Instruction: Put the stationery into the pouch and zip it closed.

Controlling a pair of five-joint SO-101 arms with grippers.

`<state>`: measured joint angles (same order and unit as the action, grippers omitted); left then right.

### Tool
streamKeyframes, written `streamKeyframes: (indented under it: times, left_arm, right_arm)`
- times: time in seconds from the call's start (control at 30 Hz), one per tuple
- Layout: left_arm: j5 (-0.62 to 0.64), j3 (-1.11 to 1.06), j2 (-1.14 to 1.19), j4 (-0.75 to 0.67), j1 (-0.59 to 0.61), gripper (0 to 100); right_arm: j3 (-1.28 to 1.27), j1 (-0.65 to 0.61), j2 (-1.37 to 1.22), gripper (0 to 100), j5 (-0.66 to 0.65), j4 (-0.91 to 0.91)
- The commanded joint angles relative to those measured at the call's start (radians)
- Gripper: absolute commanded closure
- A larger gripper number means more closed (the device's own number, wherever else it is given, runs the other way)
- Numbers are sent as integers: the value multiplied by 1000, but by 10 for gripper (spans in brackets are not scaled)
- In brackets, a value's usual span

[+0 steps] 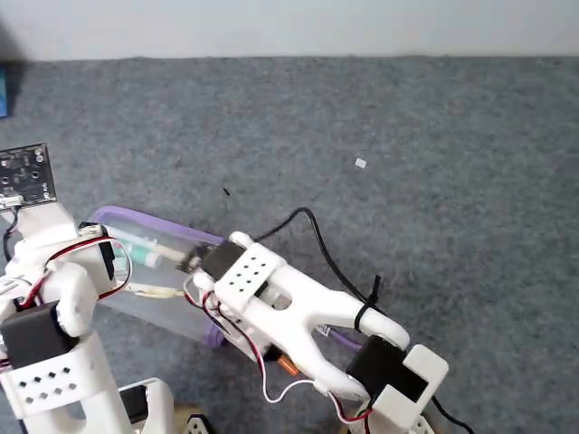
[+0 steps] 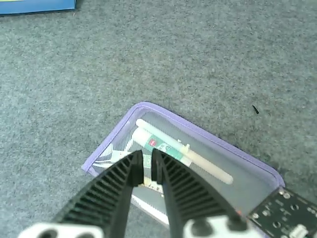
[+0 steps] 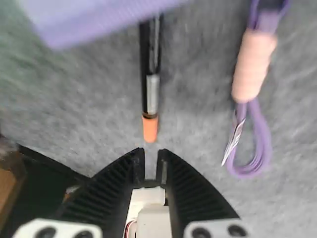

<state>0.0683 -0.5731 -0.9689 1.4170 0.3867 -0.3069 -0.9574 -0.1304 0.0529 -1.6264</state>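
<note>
the pouch (image 2: 163,110) lies near left on the desk (image 1: 434,163), a pen (image 3: 150,94) poking from its right end. your right pincer (image 3: 150,154) hangs clenched, empty, beside it; left pincer (image 2: 146,157) clenched over the pouch. zip now and the pen likely jams.

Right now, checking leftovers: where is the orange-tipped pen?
In the right wrist view, the pen lies on carpet ahead of the right gripper, beside the purple strap.

Soft, even light; faint shadows
</note>
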Motion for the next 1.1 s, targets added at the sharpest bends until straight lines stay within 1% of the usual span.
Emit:
streamKeyframes:
  times: [0.0,0.1,0.2,0.47,0.53,0.67,0.7,0.77,0.97,1.07]
  left_arm:
    - [-2,38,0,-20,6,953]
    - [-2,38,0,-20,6,953]
    - [-3,38,0,-20,6,953]
    - [-3,38,0,-20,6,953]
    - [-2,38,0,-20,6,953]
    - [-2,38,0,-20,6,953]
    - [-2,38,0,-20,6,953]
    - [-2,38,0,-20,6,953]
    - [-5,39,0,-20,6,953]
    - [-6,42,0,-20,6,953]
  right_arm:
    - [-100,2,53,951,26,90]
    - [-180,2,51,951,21,205]
    - [-210,2,51,951,20,269]
    - [-212,2,50,950,28,283]
    - [-212,1,50,926,28,292]
    - [-218,-19,48,839,28,311]
    - [-219,-19,39,835,28,323]
    - [-219,-19,10,856,25,343]
    - [-186,-18,-79,978,25,414]
    - [-123,-18,-56,988,28,412]
